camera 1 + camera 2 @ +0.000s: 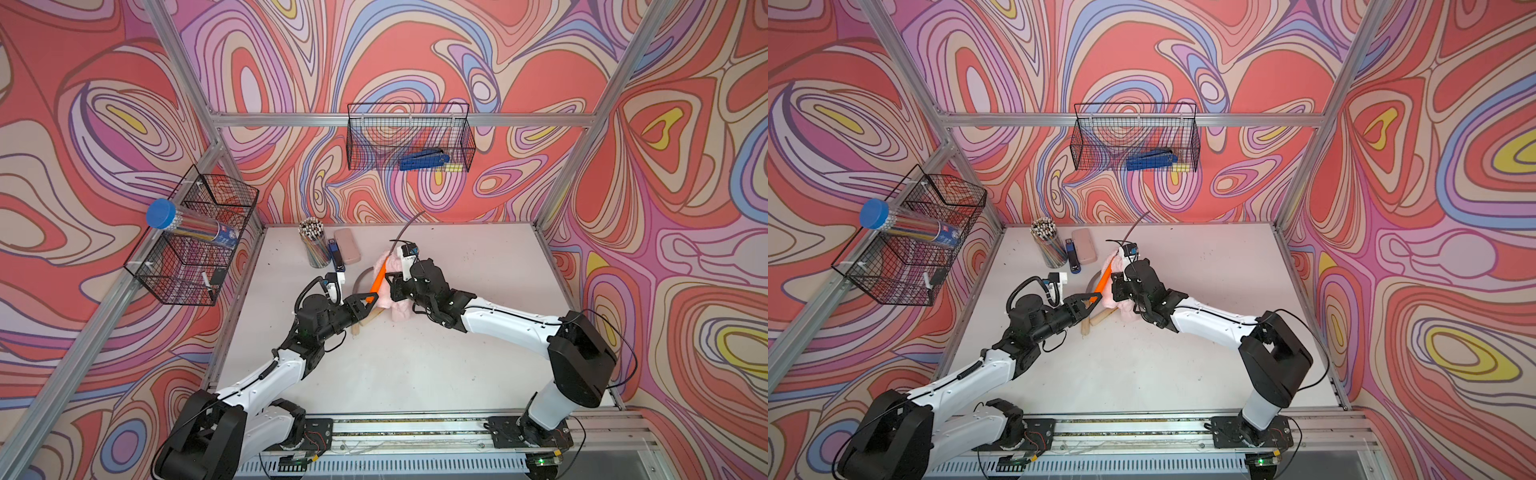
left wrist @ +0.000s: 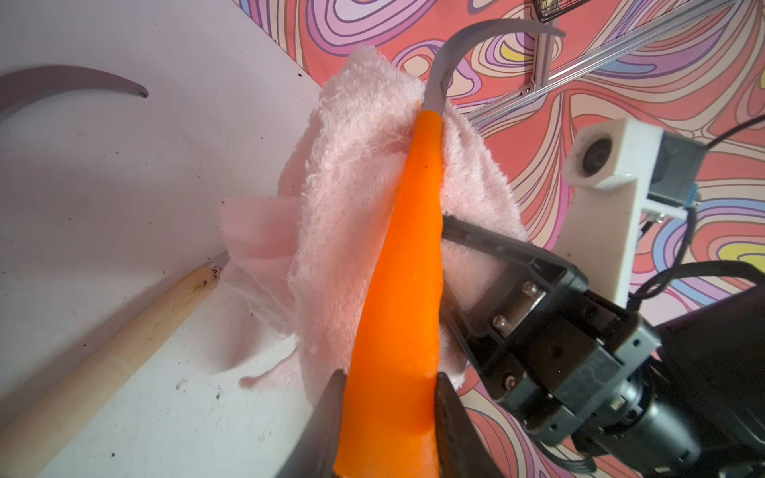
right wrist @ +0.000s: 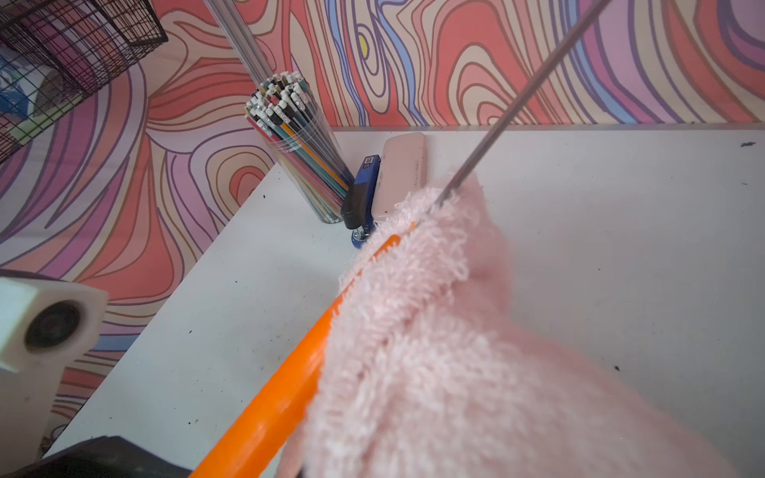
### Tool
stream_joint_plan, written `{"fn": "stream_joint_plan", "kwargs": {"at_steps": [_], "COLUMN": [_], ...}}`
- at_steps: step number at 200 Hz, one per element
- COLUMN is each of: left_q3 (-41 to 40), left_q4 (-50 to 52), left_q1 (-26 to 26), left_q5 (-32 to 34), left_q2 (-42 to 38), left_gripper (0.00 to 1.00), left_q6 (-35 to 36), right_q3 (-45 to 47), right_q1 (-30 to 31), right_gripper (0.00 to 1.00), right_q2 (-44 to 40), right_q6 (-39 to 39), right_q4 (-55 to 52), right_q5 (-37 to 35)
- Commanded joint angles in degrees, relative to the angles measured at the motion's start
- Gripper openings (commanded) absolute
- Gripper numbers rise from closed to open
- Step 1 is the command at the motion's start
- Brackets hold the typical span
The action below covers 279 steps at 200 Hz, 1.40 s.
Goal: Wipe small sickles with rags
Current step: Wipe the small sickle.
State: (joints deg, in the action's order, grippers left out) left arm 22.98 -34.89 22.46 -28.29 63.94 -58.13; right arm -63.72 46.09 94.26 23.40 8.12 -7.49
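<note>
Print on blue stapler (image 3: 363, 194) near orange-handled sickle (image 3: 285, 389) is unreadably blurred.

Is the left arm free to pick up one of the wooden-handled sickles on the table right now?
Probably not yet. The left gripper is shut on the orange-handled sickle, so its jaws are full. A wooden-handled sickle lies close by, its handle uncovered.

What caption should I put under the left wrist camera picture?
The left gripper grips the orange-handled sickle while the right gripper holds the fluffy pink rag against its handle.
</note>
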Motion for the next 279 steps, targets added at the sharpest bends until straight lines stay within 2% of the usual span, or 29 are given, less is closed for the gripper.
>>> {"fn": "stream_joint_plan", "kwargs": {"at_steps": [1, 24, 56, 99, 119, 134, 158, 196, 219, 246, 279], "left_q3": [-0.57, -0.7, -0.88, -1.1, -1.03, -1.14, -1.19, -1.28, -0.93, -0.82, -0.79], "left_q4": [-0.4, -0.19, 0.87, 2.85, 3.09, 2.89, 2.64, 2.68, 2.61, 2.05, 1.93], "left_q1": [0.33, 0.39, 0.37, 0.38, 0.24, 0.32, 0.28, 0.3, 0.25, 0.28, 0.24], "left_q5": [-1.52, -1.45, -0.69, 0.55, 0.61, 0.52, 0.4, 0.44, 0.45, 0.18, 0.1], "left_q2": [-0.2, -0.62, -1.61, -2.49, -2.63, -2.64, -2.68, -2.62, -2.41, -1.72, -1.13], "left_gripper": [0.0, 0.0, 0.0, 0.0, 0.0, 0.0, 0.0, 0.0, 0.0, 0.0, 0.0], "left_q6": [-0.14, -0.29, -0.06, 0.14, 0.19, 0.0, -0.06, 0.0, 0.04, 0.05, 0.11], "right_q3": [-0.84, -3.77, -6.29, -3.51, -1.45, -0.75, -4.13, -15.31, -16.21, -15.46, -15.2], "right_q1": [0.46, -2.07, -10.07, -19.38, -26.89, -30.13, -31.29, -32.22, -31.29, -26.3, -23.32], "right_gripper": [0.0, 0.0, 0.0, 0.0, 0.0, 0.0, 0.0, 0.0, 0.0, 0.0, 0.0], "right_q2": [-5.0, -6.74, -8.61, -14.21, -15.27, -14.65, -10.93, -3.36, -3.05, -2.65, -1.22], "right_q6": [-2.25, -3.23, -1.83, -0.13, 2.8, 4.02, 3.64, 3.25, 4.01, 2.93, 3.58], "right_q4": [1.18, -3.47, -7.53, -8.97, -9.17, -8.62, -9.26, -12.96, -11.23, -9.3, -7.18], "right_q5": [-5.44, -7.76, -8.82, -11.23, -6.6, -4.4, -3.74, -0.79, 6.13, 6.76, 9.51]}}
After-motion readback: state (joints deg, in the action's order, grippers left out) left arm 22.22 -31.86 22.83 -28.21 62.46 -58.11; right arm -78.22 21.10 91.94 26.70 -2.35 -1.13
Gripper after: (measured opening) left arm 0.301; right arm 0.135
